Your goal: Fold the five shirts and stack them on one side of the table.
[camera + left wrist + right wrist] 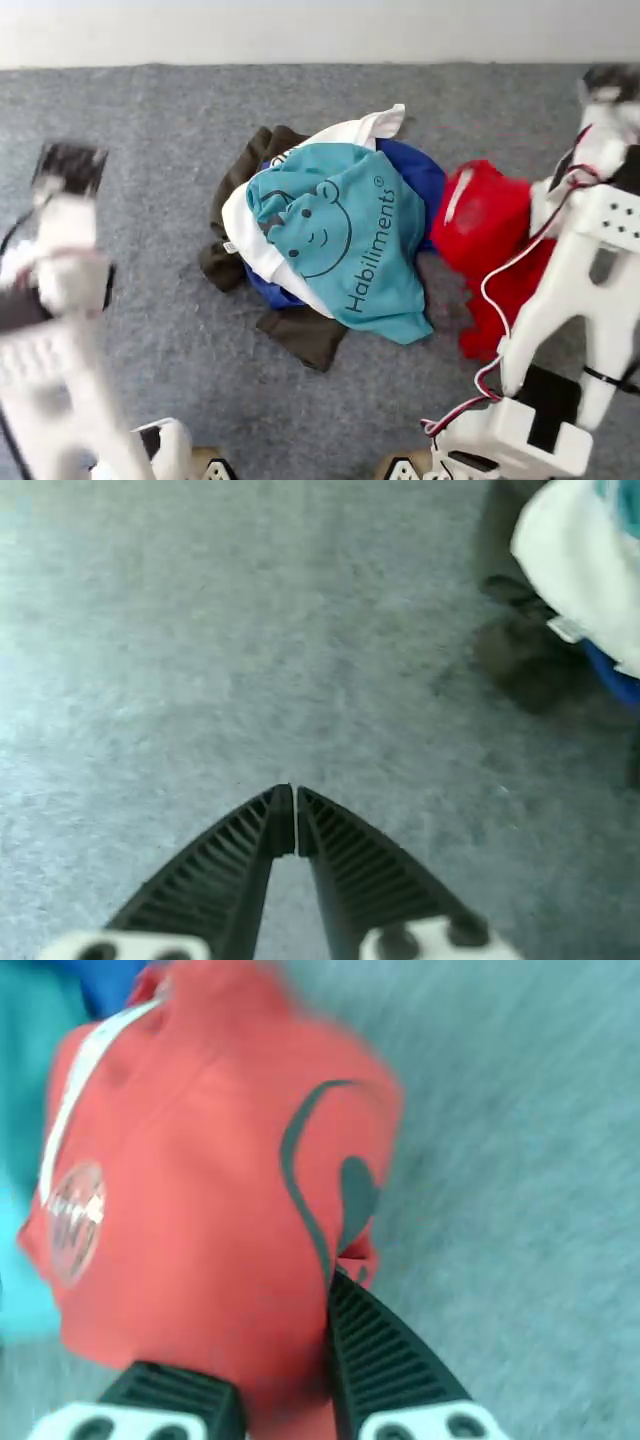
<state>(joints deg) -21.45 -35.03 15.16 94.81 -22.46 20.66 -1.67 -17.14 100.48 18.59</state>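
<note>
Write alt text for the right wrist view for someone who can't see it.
The right end effector is shut on a bunched red shirt over the grey table. A teal shirt and a blue shirt lie beside it.

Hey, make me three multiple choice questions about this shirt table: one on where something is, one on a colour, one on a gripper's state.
1. The red shirt lies: A beside the pile on the table; B in a basket; C hanging off the table edge.
2. The pile's top shirt is: A yellow; B teal; C black.
3. The left gripper is: A wide open; B shut on a sock; C shut, empty.
Answers: 1 A, it spreads next to the heap in the high view; 2 B, teal cloth covers the others; 3 C, its fingertips meet over bare table.
</note>
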